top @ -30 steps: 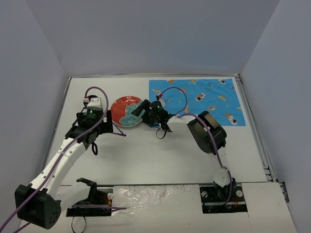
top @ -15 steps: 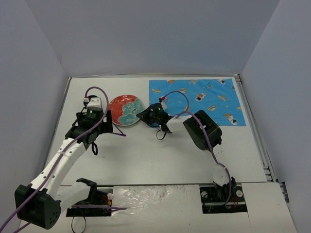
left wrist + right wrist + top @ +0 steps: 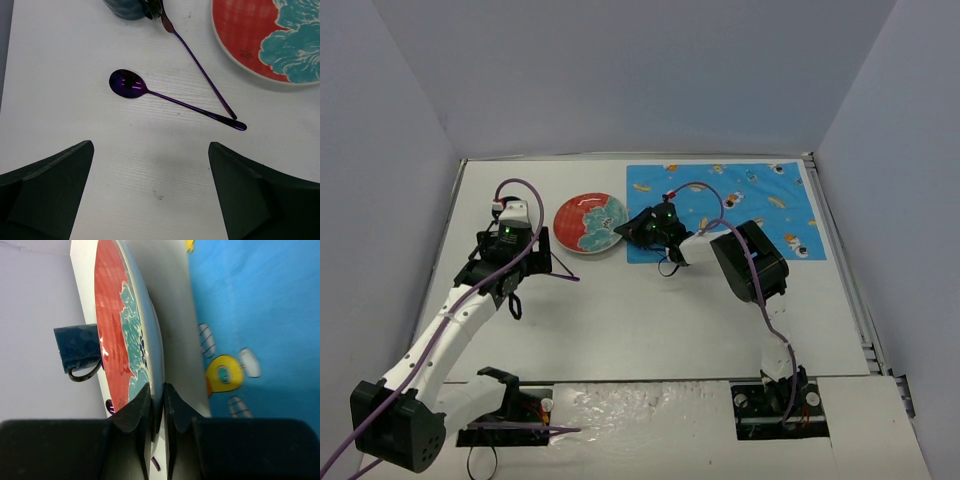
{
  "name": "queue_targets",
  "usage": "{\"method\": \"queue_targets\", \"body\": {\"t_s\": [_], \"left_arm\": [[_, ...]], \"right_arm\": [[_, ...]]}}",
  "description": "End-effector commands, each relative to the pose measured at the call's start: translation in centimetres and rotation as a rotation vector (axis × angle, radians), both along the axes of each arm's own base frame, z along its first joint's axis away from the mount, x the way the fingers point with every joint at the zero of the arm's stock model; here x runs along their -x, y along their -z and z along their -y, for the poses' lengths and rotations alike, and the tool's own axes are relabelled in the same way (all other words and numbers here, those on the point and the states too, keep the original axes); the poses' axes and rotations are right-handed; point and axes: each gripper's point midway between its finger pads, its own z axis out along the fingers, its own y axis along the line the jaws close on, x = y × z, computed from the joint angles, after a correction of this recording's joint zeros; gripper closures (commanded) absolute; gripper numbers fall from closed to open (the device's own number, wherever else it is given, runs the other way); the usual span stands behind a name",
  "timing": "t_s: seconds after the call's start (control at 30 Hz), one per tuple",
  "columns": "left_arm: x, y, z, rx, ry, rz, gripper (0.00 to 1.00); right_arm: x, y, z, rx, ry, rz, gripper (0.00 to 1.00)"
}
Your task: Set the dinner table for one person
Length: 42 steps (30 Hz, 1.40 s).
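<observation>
Plate [image 3: 590,224] has shifted right since the earlier frame, and the right gripper [image 3: 627,229] has gone from open to clamped: jaws pinch the plate's right rim, one finger on each face. Dinner table, a white surface [image 3: 620,320], lies under the plate and runs well past it on every side. Plate is red with a teal flower print; can't tell if it is fully off the surface. Blue cartoon-print mat [image 3: 740,200] lies just right of the plate. Dark blue mug [image 3: 127,7], purple spoon [image 3: 177,102] and a second purple utensil [image 3: 200,67] lie left of the plate, handle ends meeting in a V. Left gripper [image 3: 151,146] hangs left of the plate above the spoon, jaws spread wide, gripping nothing.
</observation>
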Motion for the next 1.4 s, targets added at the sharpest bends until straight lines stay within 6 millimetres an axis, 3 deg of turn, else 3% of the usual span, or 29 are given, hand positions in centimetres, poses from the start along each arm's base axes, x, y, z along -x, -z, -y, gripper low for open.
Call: {"method": "queue_targets", "body": {"t_s": [0.0,0.1,0.4,0.47,0.57,0.73,0.97,1.37], "left_arm": [[-1.2,-2.0,-0.3,0.002,-0.022,0.080,0.03],[-1.2,-1.9,-0.3,0.001,-0.021,0.078,0.03],[-1.3,-1.8,-0.3,0.002,-0.019,0.075,0.03],[-1.3,-1.8,-0.3,0.002,-0.019,0.074,0.03],[-1.3,-1.7,-0.2,0.003,-0.016,0.070,0.03],[-1.3,-1.7,-0.2,0.004,-0.013,0.069,0.03],[-1.3,-1.7,-0.2,0.006,-0.014,0.071,0.03],[-1.5,-1.5,-0.1,0.003,-0.009,0.065,0.03]], "right_arm": [[-2.2,-16.9,2.0,-0.260,-0.043,0.368,1.00],[-2.2,-19.3,5.0,-0.259,-0.037,0.429,1.00],[-2.7,-22.0,16.4,-0.191,0.047,0.531,1.00],[-2.8,-21.3,18.3,-0.164,0.069,0.523,1.00],[-3.3,-20.8,23.9,-0.125,0.153,0.525,1.00],[-3.2,-19.4,28.9,-0.078,0.210,0.517,1.00],[-3.7,-17.5,33.0,-0.048,0.263,0.511,1.00],[-4.5,-14.3,33.6,-0.055,0.251,0.463,1.00]]}}
